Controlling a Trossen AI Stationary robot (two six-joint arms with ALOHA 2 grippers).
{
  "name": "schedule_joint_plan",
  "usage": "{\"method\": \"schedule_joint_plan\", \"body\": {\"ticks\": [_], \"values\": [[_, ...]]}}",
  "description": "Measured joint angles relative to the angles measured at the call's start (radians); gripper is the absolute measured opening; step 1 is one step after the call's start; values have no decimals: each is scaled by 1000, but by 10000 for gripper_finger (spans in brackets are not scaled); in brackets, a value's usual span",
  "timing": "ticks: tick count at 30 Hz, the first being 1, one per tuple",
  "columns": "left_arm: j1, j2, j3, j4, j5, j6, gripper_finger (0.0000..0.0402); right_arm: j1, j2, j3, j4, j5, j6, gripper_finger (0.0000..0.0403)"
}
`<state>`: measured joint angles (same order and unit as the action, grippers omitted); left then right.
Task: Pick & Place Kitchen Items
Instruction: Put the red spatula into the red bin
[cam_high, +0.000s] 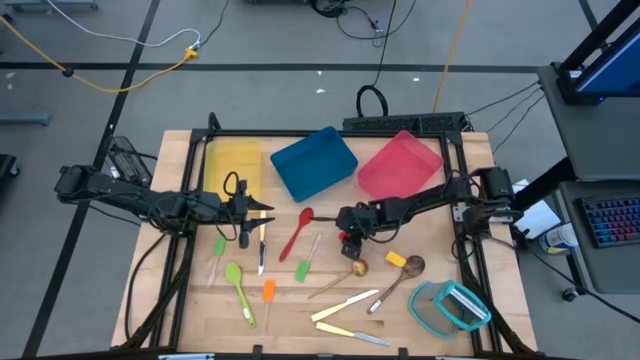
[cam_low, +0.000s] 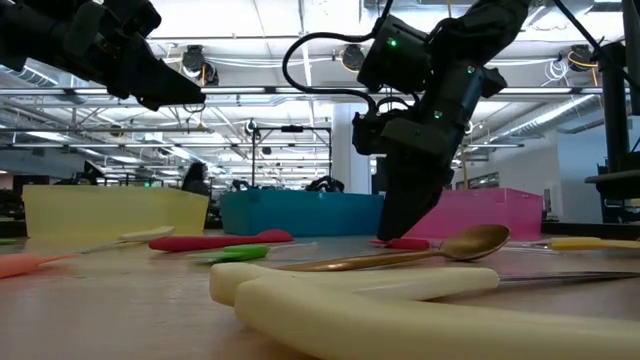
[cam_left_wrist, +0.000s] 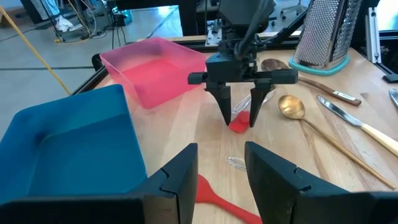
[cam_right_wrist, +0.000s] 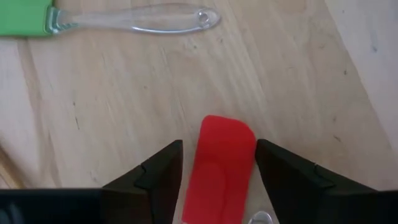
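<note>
Left of centre in the overhead frame, the left gripper (cam_high: 243, 212) hangs over the board near the yellow tray (cam_high: 232, 160). Its own wrist camera shows the jaws parted and holding nothing, with a red spoon (cam_high: 297, 232) lying just below them.

Toward the middle, loose utensils litter the lower half of the board: a green spoon (cam_high: 238, 287), an orange piece (cam_high: 269, 291), a green spatula (cam_high: 302, 270), a brass spoon (cam_high: 340, 278) and cream knives (cam_high: 345, 306).

Right of centre, the right gripper (cam_high: 349, 238) is down at the board. Its wrist view shows the jaws open with a red spatula (cam_right_wrist: 219, 169) lying between the fingers (cam_right_wrist: 146, 180), not yet pinched. So I judge this to be the grasp stage of a pick. Next the jaws must close squarely on the flat red head, which looks thin and could slip, then lift and carry it to a tray.

As for containers, across the top of the overhead view sit the yellow tray, the blue tray (cam_high: 313, 162) and the pink tray (cam_high: 400, 166). All three look empty. The teal-rimmed thing (cam_high: 450, 306) at lower right seems to be a grater, though I cannot be sure
</note>
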<state>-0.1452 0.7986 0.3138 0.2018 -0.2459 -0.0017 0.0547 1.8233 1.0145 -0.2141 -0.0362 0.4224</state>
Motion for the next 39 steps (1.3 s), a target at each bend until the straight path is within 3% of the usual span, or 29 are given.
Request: {"method": "schedule_joint_plan", "body": {"ticks": [7, 19, 28, 39], "values": [[0, 0, 0, 0, 0, -1, 136, 25, 1, -1, -5, 69, -26, 121], [0, 0, 0, 10, 0, -4, 136, 28, 9, -2, 8, 74, -53, 90], [0, 0, 0, 9, 0, -3, 136, 29, 10, -4, 54, 79, -80, 15], [0, 0, 0, 8, 0, -3, 136, 24, -45, -7, 200, 86, -178, 16]]}}
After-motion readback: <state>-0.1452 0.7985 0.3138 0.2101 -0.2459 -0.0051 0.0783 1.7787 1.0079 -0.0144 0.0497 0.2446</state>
